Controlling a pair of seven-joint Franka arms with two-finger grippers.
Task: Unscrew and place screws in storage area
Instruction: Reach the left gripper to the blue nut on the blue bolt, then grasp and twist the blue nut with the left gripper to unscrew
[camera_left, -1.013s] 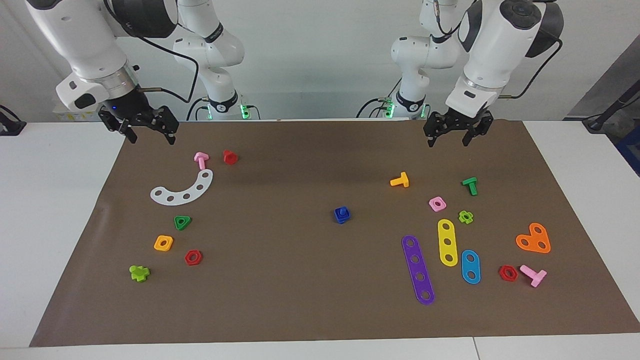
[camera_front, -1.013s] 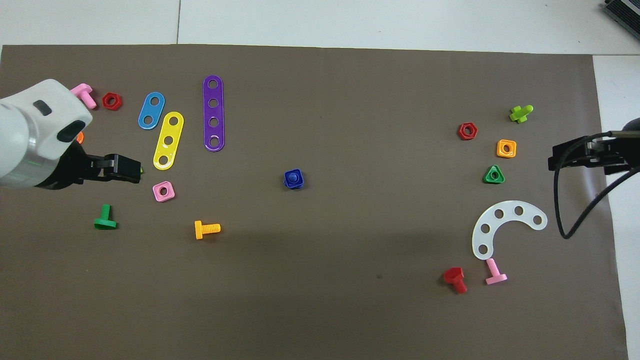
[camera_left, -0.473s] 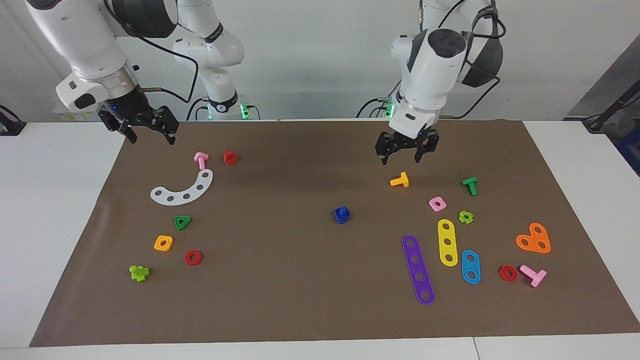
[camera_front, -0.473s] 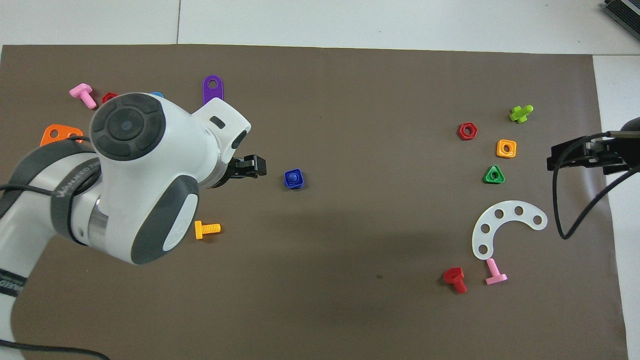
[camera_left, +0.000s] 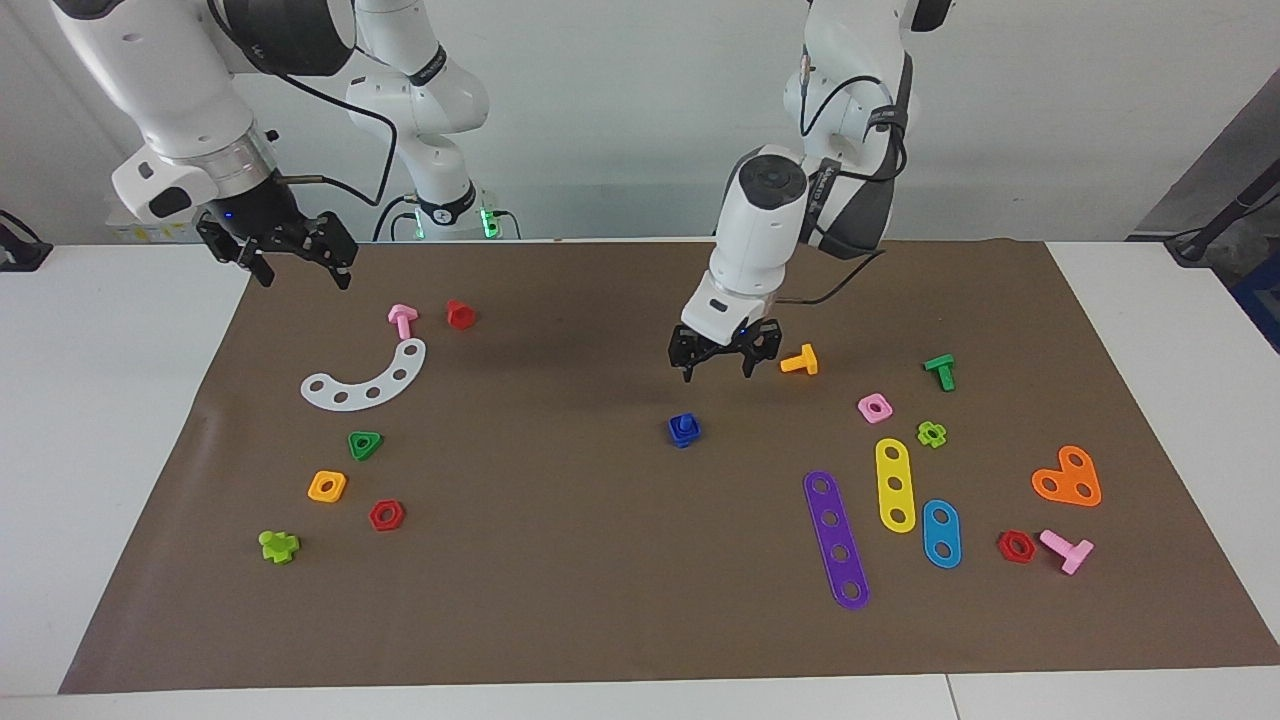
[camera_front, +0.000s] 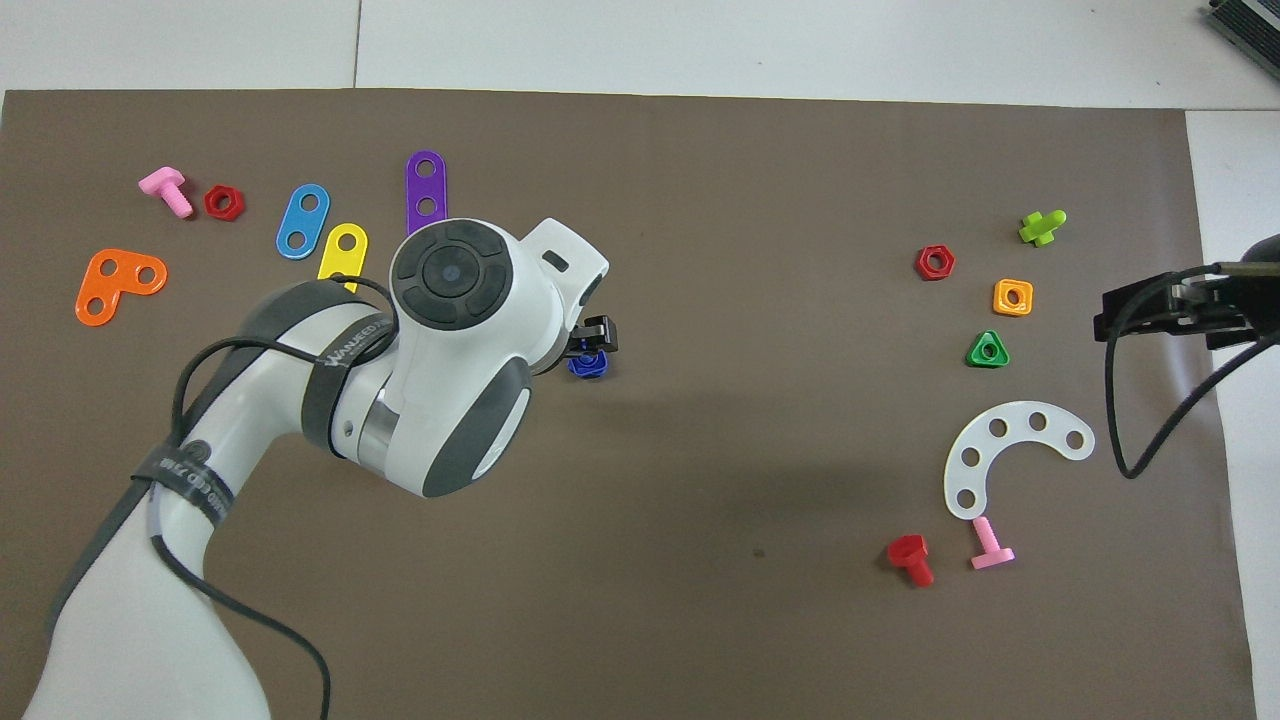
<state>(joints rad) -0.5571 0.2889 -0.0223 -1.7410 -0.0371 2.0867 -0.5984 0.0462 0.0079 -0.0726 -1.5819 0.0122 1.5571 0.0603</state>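
I'm looking at a white table (camera_left: 120, 420) covered by a brown mat (camera_left: 560, 580) in front of a plain pale wall. From overhead, my left arm's wrist covers most of the purple strip (camera_front: 426, 183) and yellow strip (camera_front: 344, 250), and hides the orange bolt (camera_left: 800, 361), pink nut (camera_left: 874, 407) and green bolt (camera_left: 940, 371) that the facing view shows; it also clips the blue bolt (camera_front: 588, 364), leaving only part of it visible under the fingertips. Going across the facing view: the right gripper (camera_left: 296, 262) waits, fingers spread, over the mat's edge at the right arm's end, above the pink bolt (camera_left: 402, 320), red bolt (camera_left: 460, 314) and white arc (camera_left: 366, 381); farther from the robots lie the green nut (camera_left: 365, 444), orange nut (camera_left: 327, 486), red nut (camera_left: 386, 515) and lime piece (camera_left: 278, 546). Mid-mat, the blue bolt (camera_left: 684, 429) stands in its square nut, alone. The left gripper (camera_left: 716, 368) hangs over it, fingers spread, not touching, with the orange bolt just beside it. Toward the left arm's end sit the strips, a blue plate (camera_left: 941, 533) and an orange plate (camera_left: 1068, 478). I see no bin anywhere, only loose parts on the mat.
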